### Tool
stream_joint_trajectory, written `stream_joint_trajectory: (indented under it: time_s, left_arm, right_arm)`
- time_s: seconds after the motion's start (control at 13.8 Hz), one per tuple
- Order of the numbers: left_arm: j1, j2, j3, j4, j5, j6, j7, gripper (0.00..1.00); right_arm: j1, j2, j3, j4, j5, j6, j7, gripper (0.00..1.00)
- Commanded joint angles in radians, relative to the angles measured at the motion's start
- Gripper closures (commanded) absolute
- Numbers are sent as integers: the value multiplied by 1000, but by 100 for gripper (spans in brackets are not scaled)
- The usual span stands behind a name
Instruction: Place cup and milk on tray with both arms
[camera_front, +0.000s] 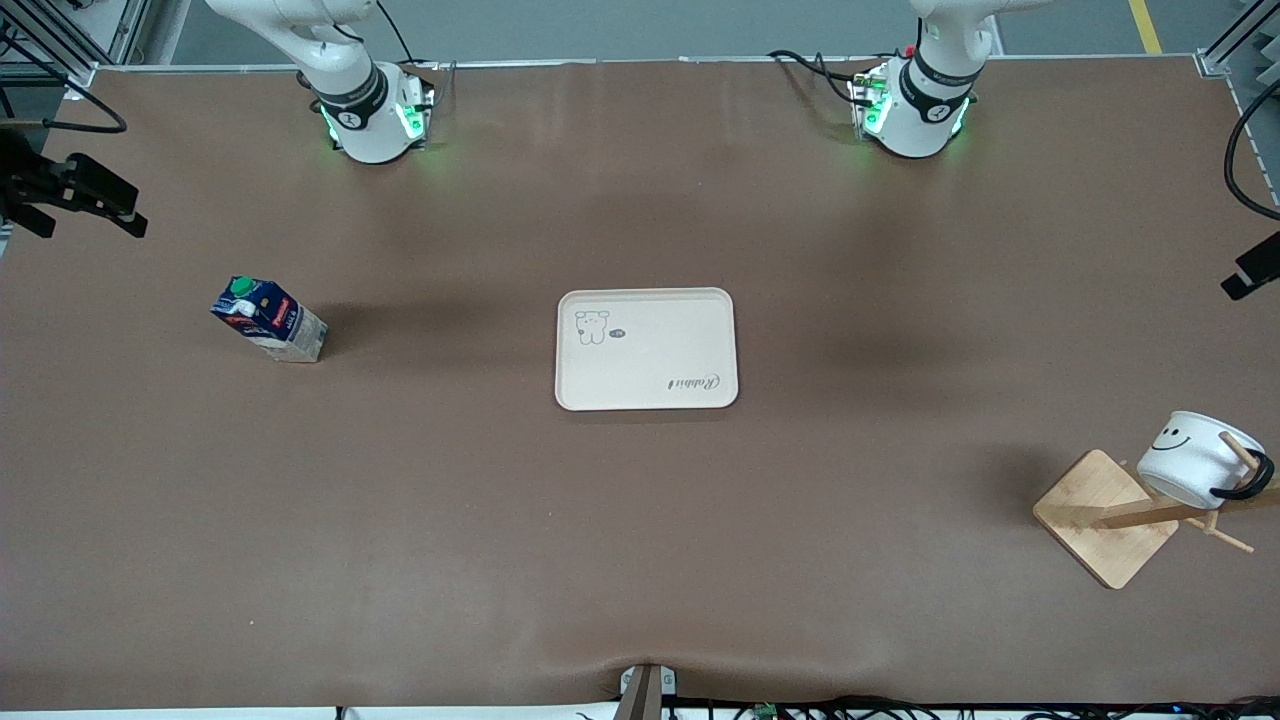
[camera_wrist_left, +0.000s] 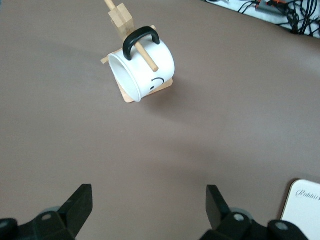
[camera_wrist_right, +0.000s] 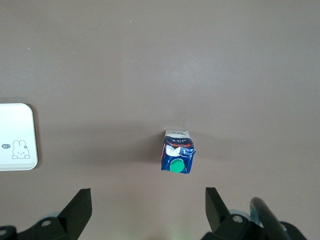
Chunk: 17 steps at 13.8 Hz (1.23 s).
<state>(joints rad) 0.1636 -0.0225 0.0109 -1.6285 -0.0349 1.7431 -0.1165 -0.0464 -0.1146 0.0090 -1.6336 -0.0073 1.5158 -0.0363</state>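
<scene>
The cream tray (camera_front: 646, 348) lies flat at the table's middle. The blue milk carton (camera_front: 268, 318) with a green cap stands toward the right arm's end. The white smiley cup (camera_front: 1195, 458) hangs by its black handle on a peg of a wooden rack toward the left arm's end, nearer the front camera than the tray. My left gripper (camera_wrist_left: 148, 192) is open and empty, high over bare table, with the cup (camera_wrist_left: 145, 70) and a tray corner (camera_wrist_left: 305, 205) in its view. My right gripper (camera_wrist_right: 148, 195) is open and empty, high over the table close to the milk (camera_wrist_right: 177, 157), with the tray (camera_wrist_right: 15, 135) off to one side.
The rack's square wooden base (camera_front: 1100, 520) sits under the cup. My black grippers are above both table ends. Cables run along the table edge nearest the front camera. Brown tabletop (camera_front: 640, 520) surrounds the tray.
</scene>
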Motion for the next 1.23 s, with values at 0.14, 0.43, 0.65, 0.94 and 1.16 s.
stream_joint_trajectory:
  time_s: [0.14, 0.43, 0.65, 0.94, 1.16]
  left_arm:
    - [16, -22, -2, -93, -30, 111, 11, 0]
    - [27, -45, 0, -142, -60, 162, 3, 0]
    - [48, -53, -2, -182, -74, 219, 3, 0]
    - [65, -44, -2, -197, -102, 266, -12, 0]
    - [66, -22, 0, -191, -103, 273, -15, 0]
  right_arm:
    - [-9, 19, 5, 27, -11, -14, -11, 0]
    - [-10, 21, 3, 27, -11, -12, -11, 0]
    - [-10, 21, 3, 27, -11, -12, -11, 0]
    - [-10, 21, 3, 27, -11, -12, -11, 0]
    - [-10, 21, 3, 27, -11, -14, -11, 0]
